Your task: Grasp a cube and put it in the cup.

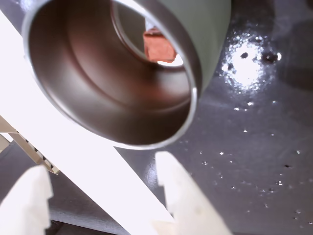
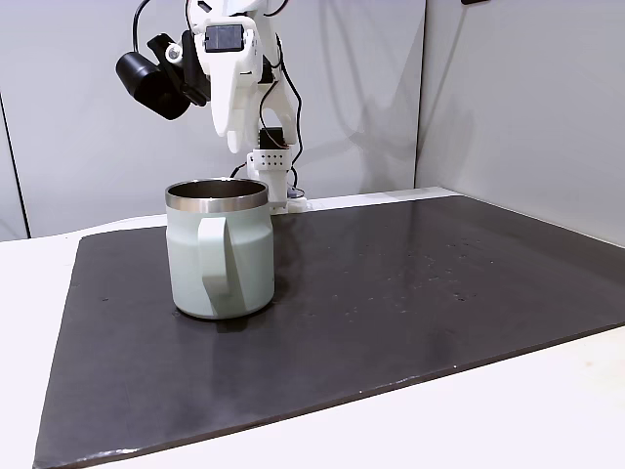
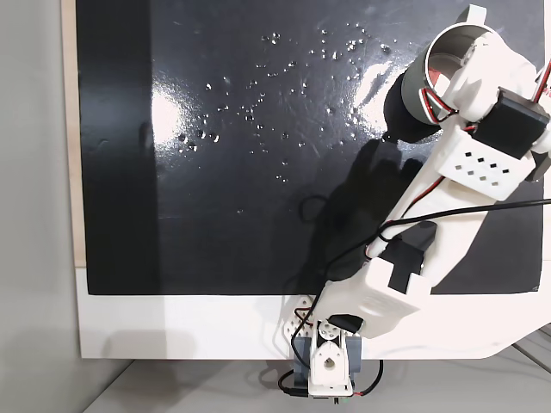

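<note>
Now the biggest thing before me is the dark mat, which covers most of the white table in a fixed view. On it, at the left centre of that view, stands the cup, upright, with its handle turned toward the camera. The white arm hangs above and behind it, in the upper left of the frame.

In the wrist view the steel inside of the cup takes the upper left, and the cube lies at the bottom of it, small and reddish-brown, near the top centre of the picture. So the main work looks finished to me: the cube is in the cup, and what remains, I think, is only for the arm to go back.

The gripper is at the lower edge of the wrist view, its two white fingers spread apart and holding nothing. The cube sits well apart from them, deep inside the cup, above them in the frame.
</note>
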Tool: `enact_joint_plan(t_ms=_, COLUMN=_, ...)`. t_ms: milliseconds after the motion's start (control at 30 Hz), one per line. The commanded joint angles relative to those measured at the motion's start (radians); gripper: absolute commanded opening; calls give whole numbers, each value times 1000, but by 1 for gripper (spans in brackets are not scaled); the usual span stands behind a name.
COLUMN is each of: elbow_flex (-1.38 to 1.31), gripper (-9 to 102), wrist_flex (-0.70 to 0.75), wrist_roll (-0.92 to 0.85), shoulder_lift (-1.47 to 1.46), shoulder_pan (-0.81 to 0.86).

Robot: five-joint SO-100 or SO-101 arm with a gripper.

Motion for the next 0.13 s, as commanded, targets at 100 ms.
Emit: enact_joint_plan(t_ms=100, elbow_flex=3, gripper=23, wrist_flex=-6, wrist_roll=9, shoulder_lift=101, shoulder_pan=-11)
